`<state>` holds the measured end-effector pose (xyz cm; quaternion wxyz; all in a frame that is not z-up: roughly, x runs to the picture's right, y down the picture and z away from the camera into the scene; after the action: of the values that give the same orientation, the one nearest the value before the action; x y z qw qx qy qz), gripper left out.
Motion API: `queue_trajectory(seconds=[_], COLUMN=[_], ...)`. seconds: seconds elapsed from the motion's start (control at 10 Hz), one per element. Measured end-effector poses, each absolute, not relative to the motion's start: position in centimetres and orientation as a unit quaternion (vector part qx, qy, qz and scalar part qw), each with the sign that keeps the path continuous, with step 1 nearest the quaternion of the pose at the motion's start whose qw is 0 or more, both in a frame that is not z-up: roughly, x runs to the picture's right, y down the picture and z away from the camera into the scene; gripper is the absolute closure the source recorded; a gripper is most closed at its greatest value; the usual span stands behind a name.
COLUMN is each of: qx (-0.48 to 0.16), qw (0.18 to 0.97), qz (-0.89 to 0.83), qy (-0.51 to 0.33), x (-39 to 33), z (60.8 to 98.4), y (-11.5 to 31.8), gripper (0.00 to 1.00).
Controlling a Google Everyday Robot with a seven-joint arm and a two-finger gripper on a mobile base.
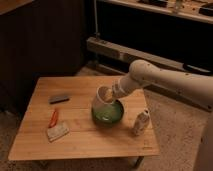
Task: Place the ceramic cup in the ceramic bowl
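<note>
The white ceramic cup [101, 102] is held by my gripper [108, 93], which is shut on its upper rim. The cup hangs upright over the left part of the dark green ceramic bowl [112, 114], its lower end at or just inside the bowl's rim. The bowl sits near the middle right of the wooden table [80, 140]. My white arm [165, 82] reaches in from the right. Whether the cup touches the bowl's bottom cannot be told.
A small slim white bottle [141, 122] stands right of the bowl. A dark flat block [59, 99] lies at the back left. An orange-handled tool [53, 117] and a pale brush [58, 132] lie at the front left. Dark furniture stands behind the table.
</note>
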<state>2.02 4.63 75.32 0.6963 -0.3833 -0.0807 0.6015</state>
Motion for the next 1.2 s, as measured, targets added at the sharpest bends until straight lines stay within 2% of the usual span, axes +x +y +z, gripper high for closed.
queue_trajectory(seconds=[0.4, 0.7, 1.1, 1.2], qx=[-0.386, -0.385, -0.384, -0.385], qw=[0.699, 0.697, 0.698, 0.697], qz=[0.597, 0.600, 0.599, 0.600], qy=[-0.079, -0.077, -0.077, -0.076], x=[0.2, 0.9, 0.7, 0.7], z=[74.8, 75.4, 75.5, 75.4], y=[5.5, 5.7, 5.8, 6.1], gripper=[0.79, 0.59, 0.57, 0.52])
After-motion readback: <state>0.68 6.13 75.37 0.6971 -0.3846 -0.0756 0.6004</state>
